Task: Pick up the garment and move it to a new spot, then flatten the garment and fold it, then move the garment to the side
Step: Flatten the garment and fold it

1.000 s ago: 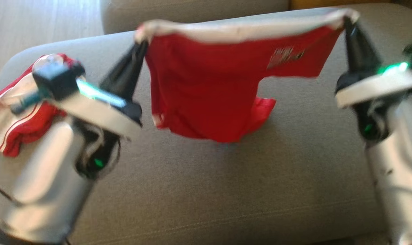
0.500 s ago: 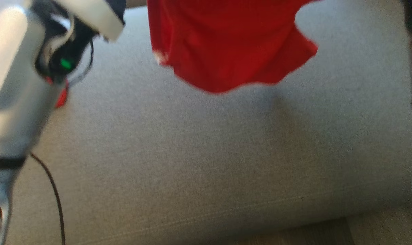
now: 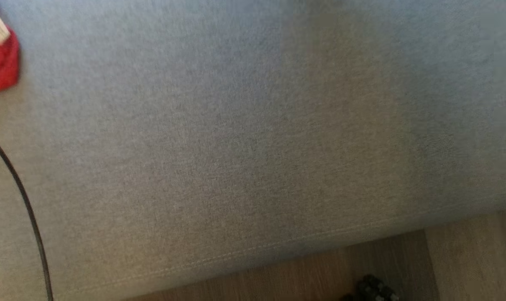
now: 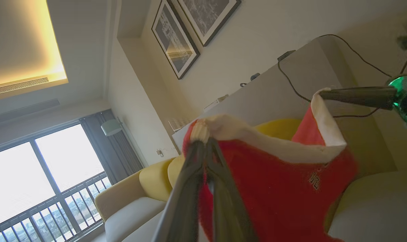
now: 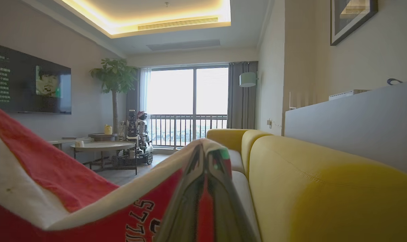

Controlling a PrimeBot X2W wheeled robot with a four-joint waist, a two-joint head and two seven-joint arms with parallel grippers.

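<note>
- The left pincer (image 4: 205,141) is clenched tight on the white edge of the red garment (image 4: 277,191).
- The right pincer (image 5: 207,153) is clenched too. It grips the other end of the same white edge.
- The red garment hangs between the two pincers. Its red part droops down below their tips, and black letters show on it close to the right pincer.
- The head camera looks down on a soft grey seat (image 3: 253,138). It is flat and a bit blurry.
- A strip of brown wood floor (image 3: 470,259) runs along the near edge of the seat.
- On the left pincer's side, a thin black cord (image 3: 29,217) curves over the seat.
- Also on that side, at the far corner, lies another red cloth (image 3: 0,62) with a small white tag.
- Just to the right of the right pincer is a big yellow sofa (image 5: 324,191), with a grey ledge (image 5: 358,117) behind it.
- Straight ahead of the right pincer is a tall bright window (image 5: 186,104) with railings outside, a grey curtain (image 5: 242,97) and a lamp (image 5: 248,79).
- To the left of the right pincer stand a round table (image 5: 102,146), a tall green plant (image 5: 115,77) and a dark TV (image 5: 28,84) on the wall.
- Another robot (image 5: 138,134) stands by the window.
- Far past the left pincer's tips, two framed pictures (image 4: 176,43) hang on a pale wall.
- A warm yellow light (image 5: 146,16) glows around the ceiling.
</note>
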